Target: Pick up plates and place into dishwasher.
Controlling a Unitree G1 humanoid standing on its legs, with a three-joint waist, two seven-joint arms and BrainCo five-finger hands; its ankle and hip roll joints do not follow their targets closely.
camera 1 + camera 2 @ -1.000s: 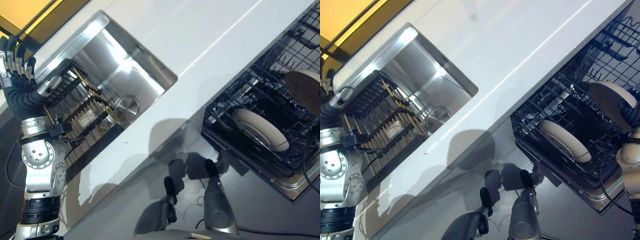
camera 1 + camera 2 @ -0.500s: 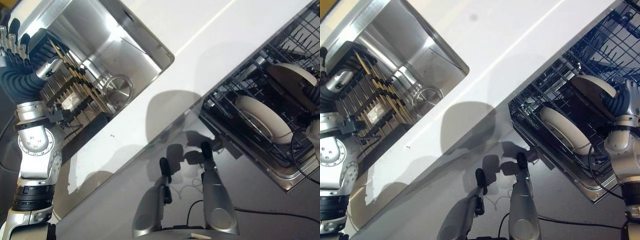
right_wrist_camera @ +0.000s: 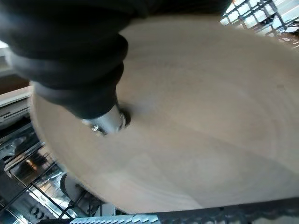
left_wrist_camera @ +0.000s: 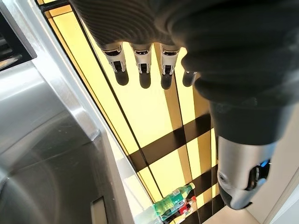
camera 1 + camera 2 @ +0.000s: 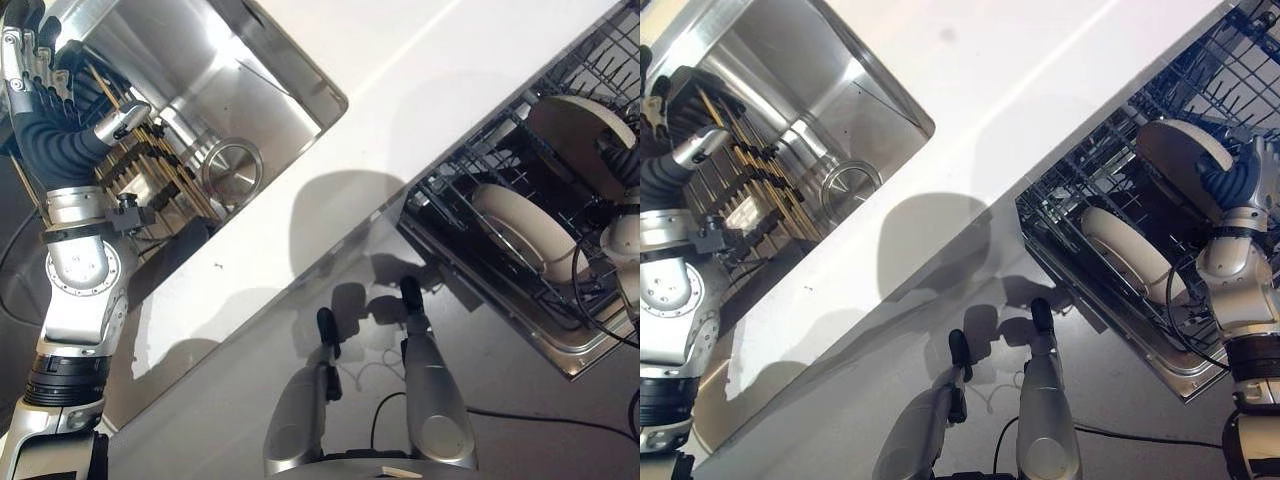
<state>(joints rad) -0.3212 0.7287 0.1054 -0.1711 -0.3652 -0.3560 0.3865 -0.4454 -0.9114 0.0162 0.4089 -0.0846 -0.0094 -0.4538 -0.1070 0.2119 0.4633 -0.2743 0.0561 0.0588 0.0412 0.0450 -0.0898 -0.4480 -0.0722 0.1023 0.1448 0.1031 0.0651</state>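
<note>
Right hand: fingers and thumb clamped on a tan plate, held on edge over the dishwasher rack; in the right wrist view the thumb presses flat on the plate's face.
Held plate: above the rack, at the side near the counter; whether its lower rim touches the wires cannot be told.
Second plate: cream, already standing tilted in the rack, nearer the front edge.
Rack: pulled out below the counter edge, dark wire with upright tines.
Left hand: raised beside the sink, fingers straight and relaxed, holding nothing.
Sink: steel basin with a drain; a dark drying rack with pale slats stands in it.
Step in hand: slotting the held plate, by judgement.
Doing it well: keep the plate on edge and in line with the tines; lower until the rim seats between two of them; leave a gap from the cream plate; loosen the fingers only once the plate stands by itself.
</note>
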